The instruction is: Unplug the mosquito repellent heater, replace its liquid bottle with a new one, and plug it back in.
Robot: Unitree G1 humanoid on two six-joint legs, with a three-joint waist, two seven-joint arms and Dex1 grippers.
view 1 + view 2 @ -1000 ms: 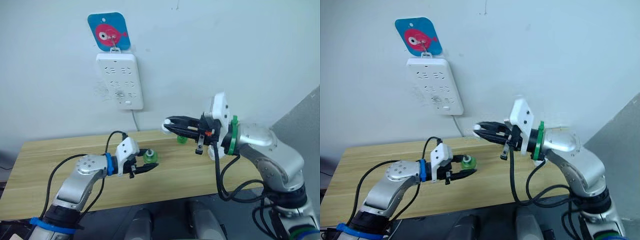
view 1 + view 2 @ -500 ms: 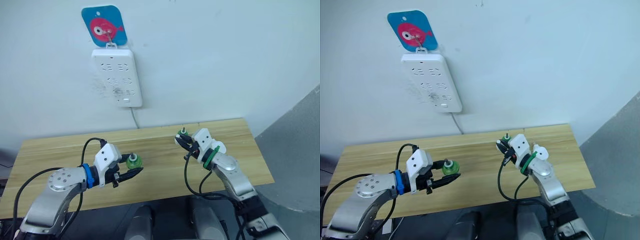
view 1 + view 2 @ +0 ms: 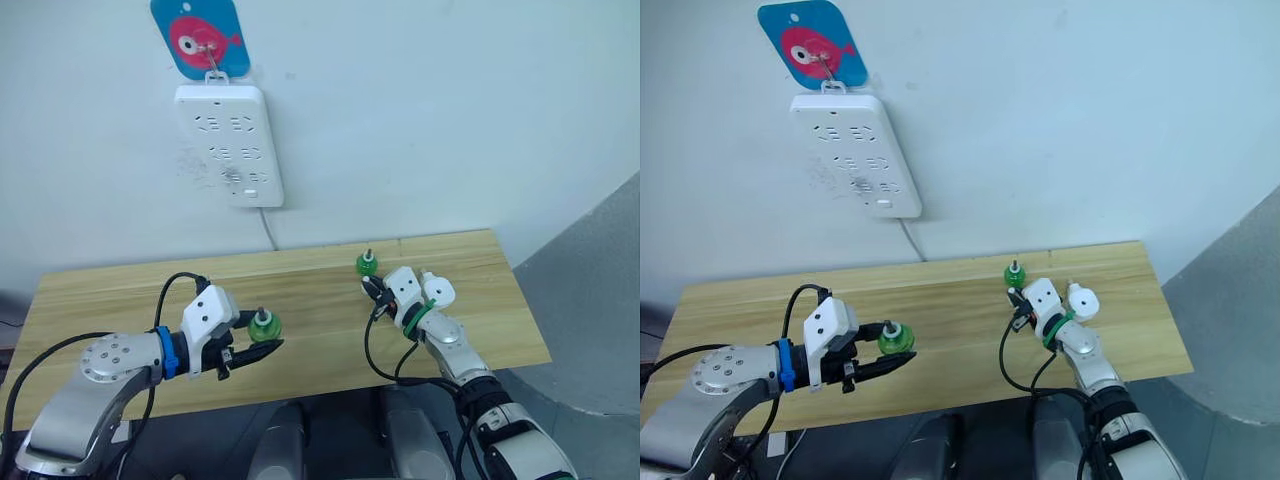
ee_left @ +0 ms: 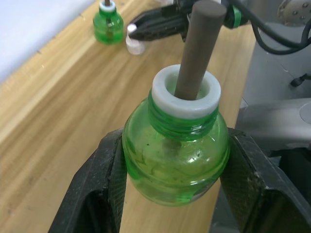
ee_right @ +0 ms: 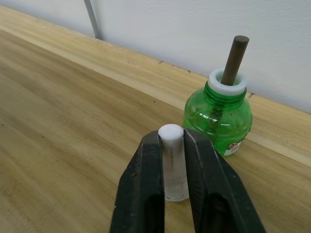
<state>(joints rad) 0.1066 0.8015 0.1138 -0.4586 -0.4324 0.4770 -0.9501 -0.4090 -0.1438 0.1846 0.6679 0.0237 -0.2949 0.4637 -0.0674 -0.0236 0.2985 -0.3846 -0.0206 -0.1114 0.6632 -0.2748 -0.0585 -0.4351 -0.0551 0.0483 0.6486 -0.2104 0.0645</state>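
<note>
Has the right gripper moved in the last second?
Yes. The right gripper, shut on a white cap, has come down from above the table's far edge to the tabletop, just beside the standing green bottle.

The bottle [image 4: 175, 160] between the left gripper's [image 4: 176, 194] black fingers is clear green with a white collar and a grey-brown wick. Just beyond the right gripper [image 5: 171, 170], whose fingers are also black, a second bottle [image 5: 218, 116] has the same colours. The cap [image 5: 172, 160] in that gripper is white. The table [image 3: 300, 290] is pale wood grain, the power strip [image 3: 228, 143] white, the tag [image 3: 200, 35] above it blue with a pink fish.
</note>
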